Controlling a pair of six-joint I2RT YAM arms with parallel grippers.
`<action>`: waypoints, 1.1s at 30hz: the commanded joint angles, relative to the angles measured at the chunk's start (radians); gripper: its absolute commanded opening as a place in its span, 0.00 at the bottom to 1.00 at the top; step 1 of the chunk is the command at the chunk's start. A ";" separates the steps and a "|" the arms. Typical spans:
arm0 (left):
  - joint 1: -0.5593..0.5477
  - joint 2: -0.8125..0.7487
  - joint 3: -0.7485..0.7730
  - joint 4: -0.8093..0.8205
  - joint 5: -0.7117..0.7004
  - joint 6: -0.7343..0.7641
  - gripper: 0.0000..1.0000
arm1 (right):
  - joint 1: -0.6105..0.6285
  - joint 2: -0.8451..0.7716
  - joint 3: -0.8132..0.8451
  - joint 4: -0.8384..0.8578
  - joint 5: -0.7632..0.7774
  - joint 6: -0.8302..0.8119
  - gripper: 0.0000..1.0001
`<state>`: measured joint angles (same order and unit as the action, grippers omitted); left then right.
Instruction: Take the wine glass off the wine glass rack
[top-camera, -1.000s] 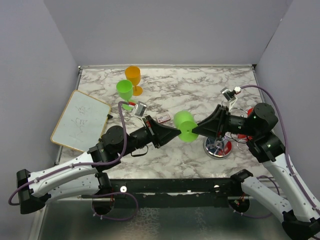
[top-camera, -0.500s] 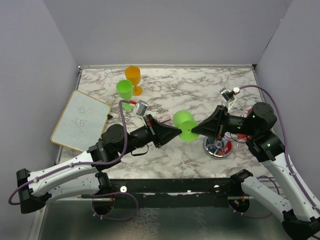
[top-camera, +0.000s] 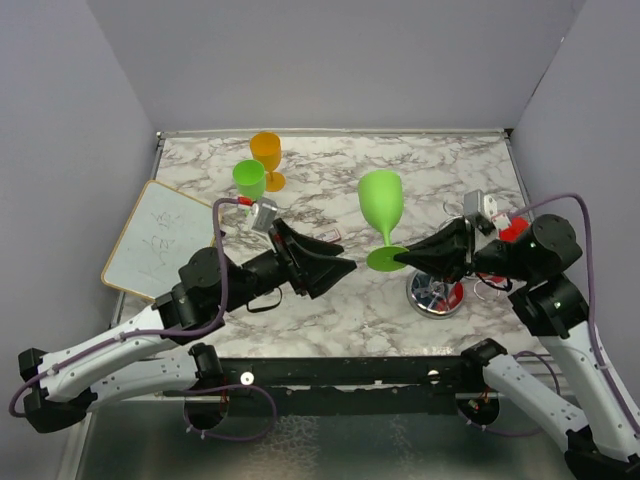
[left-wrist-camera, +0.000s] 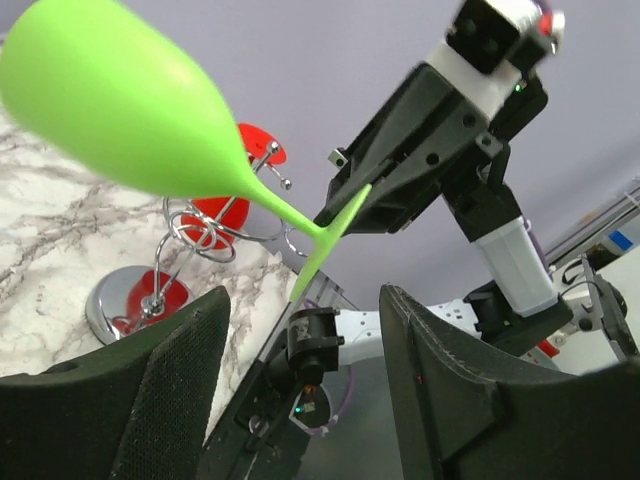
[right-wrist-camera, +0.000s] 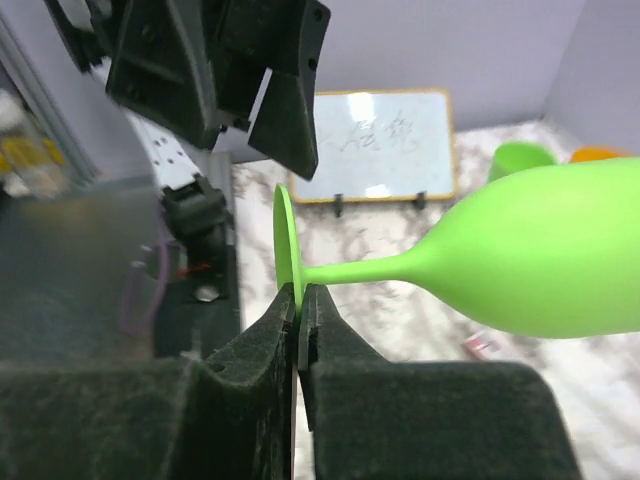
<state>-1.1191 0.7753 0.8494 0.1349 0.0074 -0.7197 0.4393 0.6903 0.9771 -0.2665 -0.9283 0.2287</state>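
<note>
While our right gripper (top-camera: 403, 258) pinches the foot of the bright green plastic wine glass (top-camera: 381, 198), held sideways at mid-frame and apart from the chrome wire rack (top-camera: 435, 295) at lower right, our left gripper (top-camera: 345, 268) gapes empty beside it. We cannot read the scribbles on the white board (top-camera: 160, 240) at left.

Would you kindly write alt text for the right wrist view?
Shut right jaws pinch the foot of a green glass, held sideways, bowl to the right. The left jaws stand open above, with a whiteboard on the marble table behind.
</note>
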 joint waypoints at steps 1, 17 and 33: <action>0.002 -0.051 0.055 -0.059 -0.053 0.053 0.64 | 0.001 -0.057 0.025 -0.031 -0.099 -0.600 0.01; 0.002 0.050 0.324 -0.336 -0.137 -0.032 0.74 | 0.001 -0.336 -0.334 -0.281 0.240 -2.139 0.01; 0.003 0.248 0.625 -0.678 -0.096 -0.061 0.69 | 0.014 -0.345 -0.296 -0.337 0.232 -2.395 0.01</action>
<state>-1.1191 0.9836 1.3964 -0.4324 -0.1204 -0.7780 0.4416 0.3519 0.6521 -0.5877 -0.7399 -2.0510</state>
